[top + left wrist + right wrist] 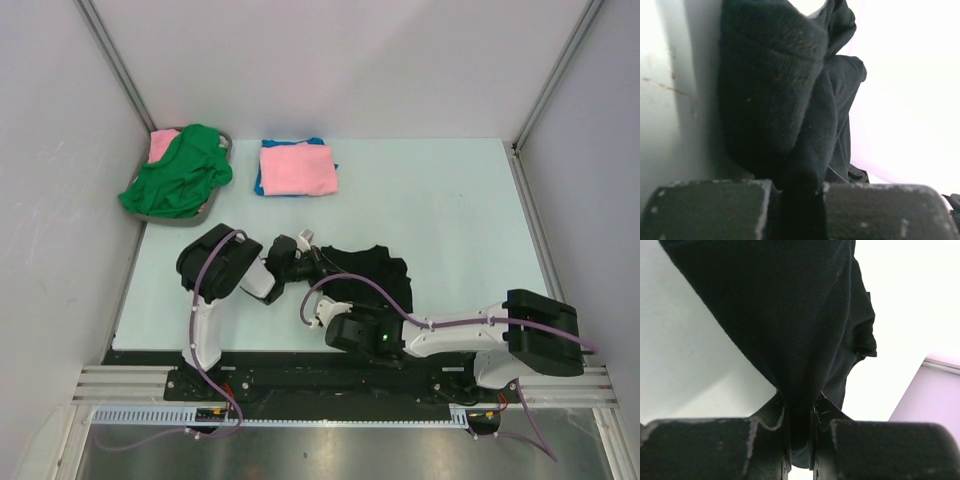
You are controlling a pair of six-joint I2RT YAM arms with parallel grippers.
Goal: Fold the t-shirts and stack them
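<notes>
1. Left gripper [303, 258]: we see it clamped on a fold of the black t-shirt [365, 272]. In the left wrist view the dark cloth runs down between its two fingers [705, 210], which press it from both sides.
2. We find the right gripper [318, 314] closed on the same black t-shirt. In the right wrist view a gathered edge of the cloth narrows to a pinch between its jaws.
3. We place the black t-shirt at the lower centre of the top view, bunched on the pale table [450, 220]. The left gripper holds its upper left part and the right gripper its lower left part.
4. At the upper centre of the top view we see a folded pink t-shirt [298, 168] lying on a blue t-shirt [262, 186], whose edge shows along the left side.
5. At the upper left a green t-shirt [178, 175] is heaped over a grey bin [226, 141] and spills past its left edge. A pink cloth [163, 143] shows beside it at the bin's upper left corner.
</notes>
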